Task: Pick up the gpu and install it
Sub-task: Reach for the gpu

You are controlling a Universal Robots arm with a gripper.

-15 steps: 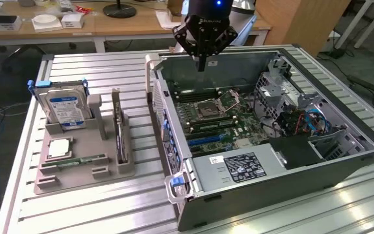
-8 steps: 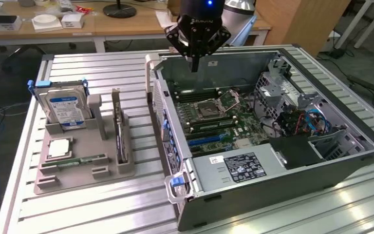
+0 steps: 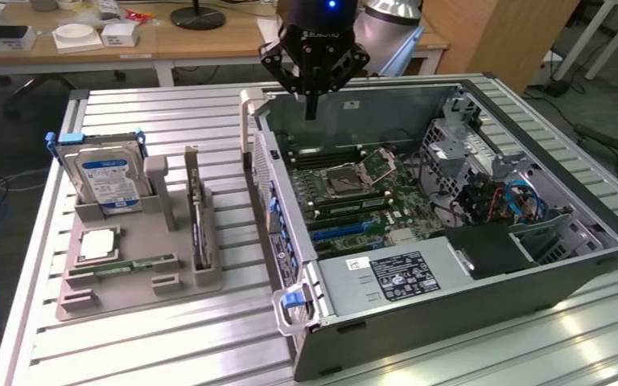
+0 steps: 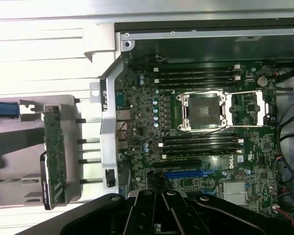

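Observation:
The gpu [image 3: 194, 211] stands on edge in a slot of the grey holder [image 3: 138, 293], left of the open computer case [image 3: 449, 318] in the exterior view. In the wrist view the gpu [image 4: 54, 156] shows as a thin green board with a dark end, beside the case wall. My gripper [image 3: 311, 108] hangs above the back end of the case, over the motherboard [image 3: 352, 193], well apart from the gpu. Its fingers [image 4: 161, 208] are shut together with nothing between them. A blue card slot [image 4: 184, 174] lies on the board close to the fingertips.
A silver hard drive [image 3: 109, 178] with a blue label stands upright in the holder's back. A processor [image 3: 97, 244] and a memory stick [image 3: 126, 265] lie in the holder. Inside the case sit a power supply [image 3: 395, 277] and cable bundles [image 3: 502, 201]. Desks stand behind the ribbed table [image 3: 180, 354].

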